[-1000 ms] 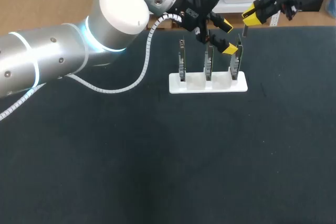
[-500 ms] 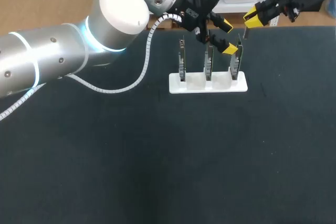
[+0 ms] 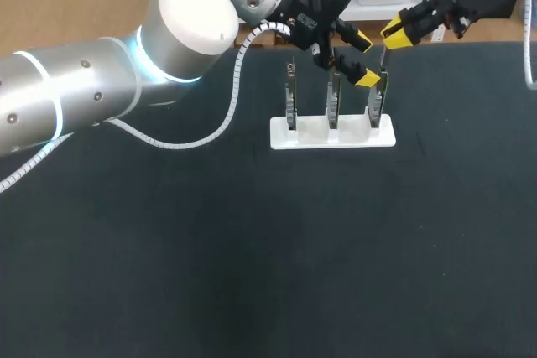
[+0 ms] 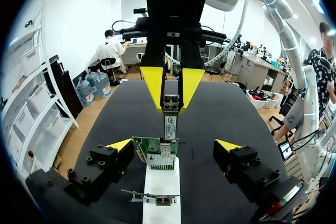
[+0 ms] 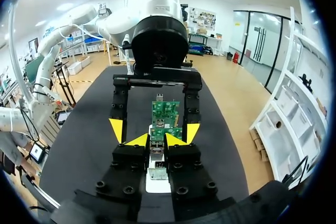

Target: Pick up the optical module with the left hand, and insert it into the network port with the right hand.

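Note:
The optical module (image 3: 384, 60) is a slim metal bar hanging from my right gripper (image 3: 397, 34), which is shut on it at the table's far side. A white holder (image 3: 332, 136) carries three upright green network cards. The module's lower end hangs just above the right-hand card (image 3: 376, 102). My left gripper (image 3: 362, 59) stands open around that card without touching it. In the left wrist view the module (image 4: 170, 121) points down at the card's port (image 4: 160, 153), between my open left gripper's (image 4: 173, 145) yellow tips. The right wrist view shows the right gripper (image 5: 157, 141) shut on the module (image 5: 157, 148).
The other two cards (image 3: 290, 98) (image 3: 333, 98) stand left of the target one on the same holder. A dark mat (image 3: 268, 249) covers the table. The left arm's white cable (image 3: 226, 115) loops down onto the mat left of the holder.
My right gripper has carried the module a little to the left and down, closer to the right-hand card. The left arm has stayed where it was, open.

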Robot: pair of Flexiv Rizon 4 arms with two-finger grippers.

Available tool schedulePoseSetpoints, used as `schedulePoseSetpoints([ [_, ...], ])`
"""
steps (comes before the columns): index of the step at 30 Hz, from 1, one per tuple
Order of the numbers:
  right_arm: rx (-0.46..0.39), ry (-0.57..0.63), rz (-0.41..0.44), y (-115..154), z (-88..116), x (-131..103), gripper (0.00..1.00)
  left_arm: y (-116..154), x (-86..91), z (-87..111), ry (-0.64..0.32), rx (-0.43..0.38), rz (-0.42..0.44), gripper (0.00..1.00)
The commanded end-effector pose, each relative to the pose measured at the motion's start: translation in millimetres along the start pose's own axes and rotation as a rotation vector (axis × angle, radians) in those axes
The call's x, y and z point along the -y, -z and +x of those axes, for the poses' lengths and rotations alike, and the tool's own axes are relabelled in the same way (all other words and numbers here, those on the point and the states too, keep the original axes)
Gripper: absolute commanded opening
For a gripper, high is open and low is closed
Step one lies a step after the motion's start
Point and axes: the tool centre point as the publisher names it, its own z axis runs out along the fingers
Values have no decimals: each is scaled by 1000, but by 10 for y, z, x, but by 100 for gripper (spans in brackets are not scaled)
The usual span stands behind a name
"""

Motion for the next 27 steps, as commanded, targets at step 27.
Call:
schedulePoseSetpoints([
  [27,-45,-3,-19,-2,44,4,0,0,2,0,0,-1,0,100],
])
